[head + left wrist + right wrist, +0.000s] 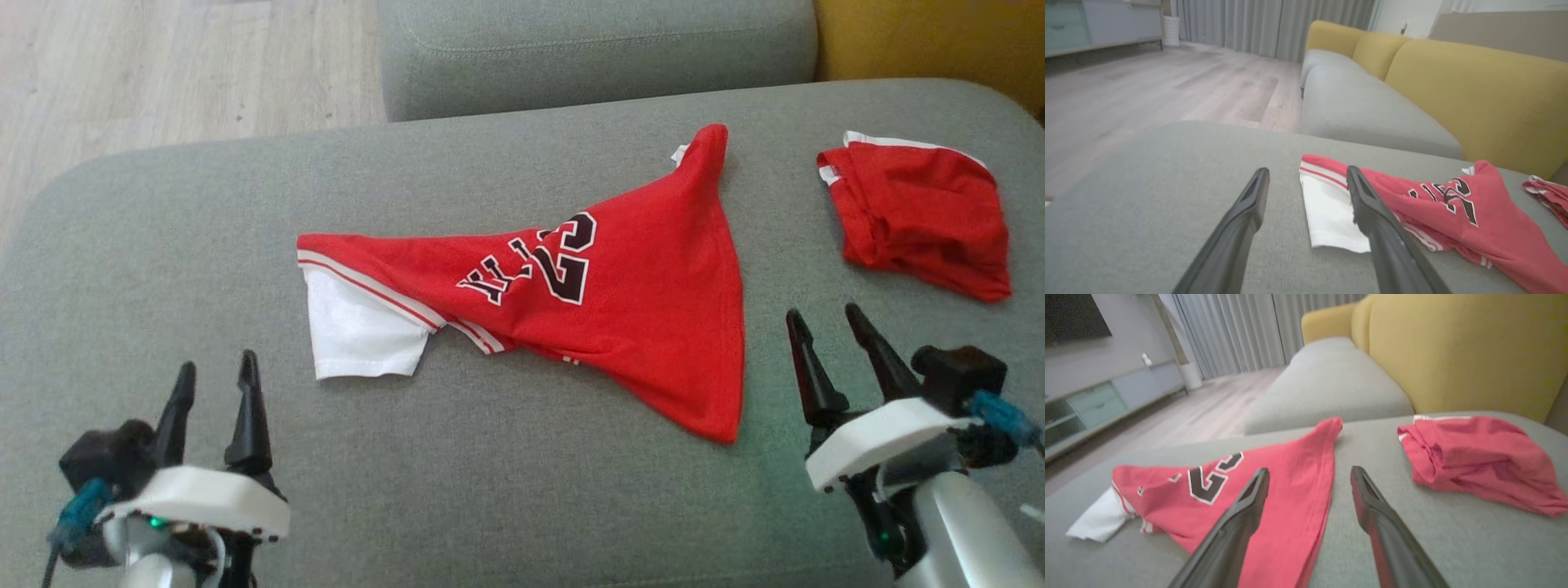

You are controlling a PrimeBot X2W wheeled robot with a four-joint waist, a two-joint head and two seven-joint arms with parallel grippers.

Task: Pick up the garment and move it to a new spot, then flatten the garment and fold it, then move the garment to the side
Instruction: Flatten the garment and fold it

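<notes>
On the grey sofa cushion point(204, 212), between both grippers, the crumpled red jersey point(620, 310) lies with a black "23" readable; the letters beside it are partly folded away. The left gripper point(217, 362) and right gripper point(823, 312) hover near it, fingers pointing forward and spread wide, holding nothing.

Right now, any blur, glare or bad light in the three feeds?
Head view: even light, no glare, jersey print sharp, faint green glow on the cushion by the right tool. Left wrist view: soft, edges stretched. Right wrist view: softest, second red garment smeared.
</notes>
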